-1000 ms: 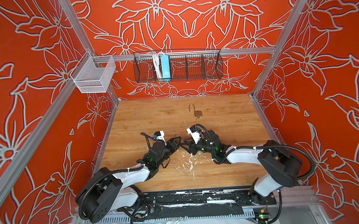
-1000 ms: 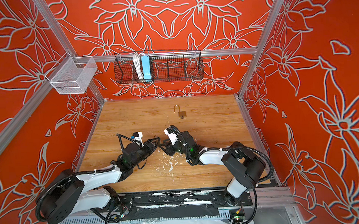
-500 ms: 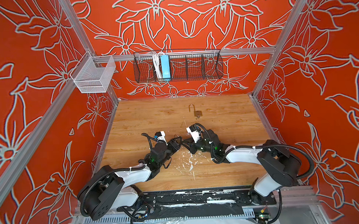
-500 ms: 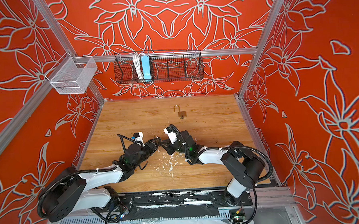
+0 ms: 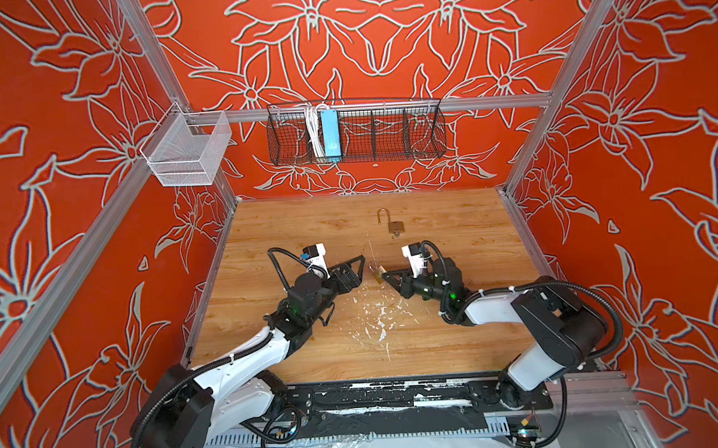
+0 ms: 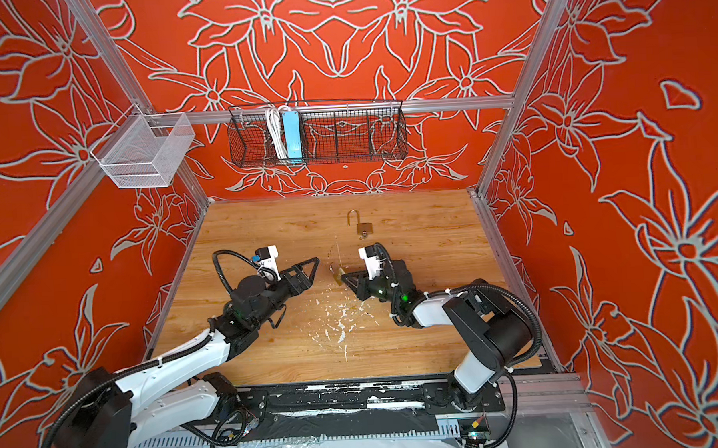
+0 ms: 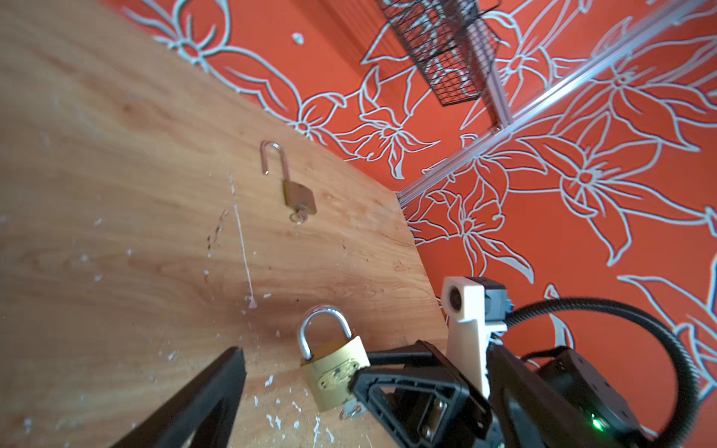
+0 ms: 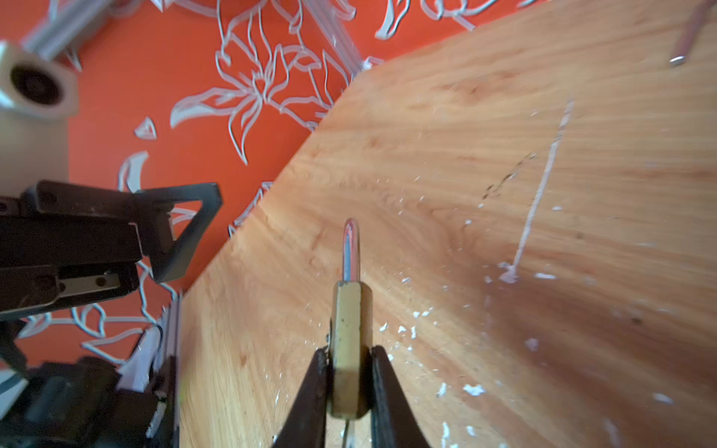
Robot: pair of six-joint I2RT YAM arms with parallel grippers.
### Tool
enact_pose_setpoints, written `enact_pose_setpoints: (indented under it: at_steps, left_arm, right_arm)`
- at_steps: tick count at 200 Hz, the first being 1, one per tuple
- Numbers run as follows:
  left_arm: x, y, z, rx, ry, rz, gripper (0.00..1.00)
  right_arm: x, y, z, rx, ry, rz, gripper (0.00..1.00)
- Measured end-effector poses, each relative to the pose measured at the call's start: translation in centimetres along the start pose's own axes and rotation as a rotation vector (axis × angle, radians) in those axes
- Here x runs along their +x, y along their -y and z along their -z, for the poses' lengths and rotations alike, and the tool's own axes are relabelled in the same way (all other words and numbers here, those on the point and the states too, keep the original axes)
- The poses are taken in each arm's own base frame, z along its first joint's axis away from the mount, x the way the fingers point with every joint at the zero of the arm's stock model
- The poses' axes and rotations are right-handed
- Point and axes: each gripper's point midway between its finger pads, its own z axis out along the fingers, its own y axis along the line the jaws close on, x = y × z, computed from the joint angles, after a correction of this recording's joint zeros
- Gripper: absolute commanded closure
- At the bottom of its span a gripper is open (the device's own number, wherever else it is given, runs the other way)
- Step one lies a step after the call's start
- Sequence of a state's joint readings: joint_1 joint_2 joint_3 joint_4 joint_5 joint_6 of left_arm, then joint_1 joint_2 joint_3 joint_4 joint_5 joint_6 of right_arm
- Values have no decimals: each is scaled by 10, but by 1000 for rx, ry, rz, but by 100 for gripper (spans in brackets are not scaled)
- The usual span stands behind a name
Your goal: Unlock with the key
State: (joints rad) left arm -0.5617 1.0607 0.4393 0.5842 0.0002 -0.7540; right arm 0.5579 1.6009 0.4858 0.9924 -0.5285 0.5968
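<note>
**Padlock clamped, key hand standing open**

Over the scuffed wooden table, the right gripper pinches the brass padlock by its flat sides. The shackle is closed and points away from the wrist. This grip likely steadies the body so it cannot spin when the key is turned. A small key seems to sit in the base, partly hidden by the fingers.

The left gripper hangs just beside the lock, its jaws spread wide and holding nothing, probably set to take the key.

Farther back, a second padlock lies flat with its shackle sprung open. Against the rear wall hangs a black wire basket.
</note>
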Motion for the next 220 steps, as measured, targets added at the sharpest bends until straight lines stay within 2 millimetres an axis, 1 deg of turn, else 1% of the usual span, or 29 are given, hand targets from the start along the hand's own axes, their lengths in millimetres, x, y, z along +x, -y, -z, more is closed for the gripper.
enact_pose_setpoints:
  at_steps: [13, 29, 39, 53, 62, 69, 89, 98, 119, 139, 163, 198, 220]
  left_arm:
    - [0, 6, 2, 40, -1, -56, 3]
    - [8, 6, 8, 100, 9, -110, 3]
    - [18, 2, 11, 130, 8, -142, 3]
    - [37, -4, 14, 165, -35, -193, 1]
    - [45, -3, 14, 190, -64, -224, 0]
    - [48, 2, 14, 223, -78, -247, 0]
    - [48, 22, 19, 329, -71, -300, 1]
    - [47, 30, 22, 371, -61, -315, 5]
    - [47, 40, 26, 430, -60, -338, 9]
    - [49, 41, 25, 444, -60, -336, 14]
    - [52, 38, 19, 449, -61, -317, 22]
    - [64, 27, 8, 442, -88, -283, 27]
    - [65, 33, 6, 473, -100, -279, 31]
  right_arm:
    - [-9, -6, 7, -49, 40, -17, 100]
    - [-18, -18, 13, -116, 77, -21, 100]
    - [-22, -25, 15, -150, 89, -12, 100]
    - [-26, -35, 18, -191, 100, 1, 100]
    - [-28, -41, 21, -211, 106, 11, 100]
    - [-30, -45, 24, -225, 113, 20, 100]
    - [-35, -58, 32, -262, 132, 46, 100]
    - [-37, -63, 36, -273, 142, 56, 100]
    - [-38, -70, 41, -294, 151, 70, 100]
    - [-37, -76, 41, -307, 147, 73, 100]
    - [-31, -86, 39, -335, 130, 78, 100]
    - [-27, -100, 41, -375, 118, 92, 100]
    - [-27, -102, 41, -379, 116, 92, 100]
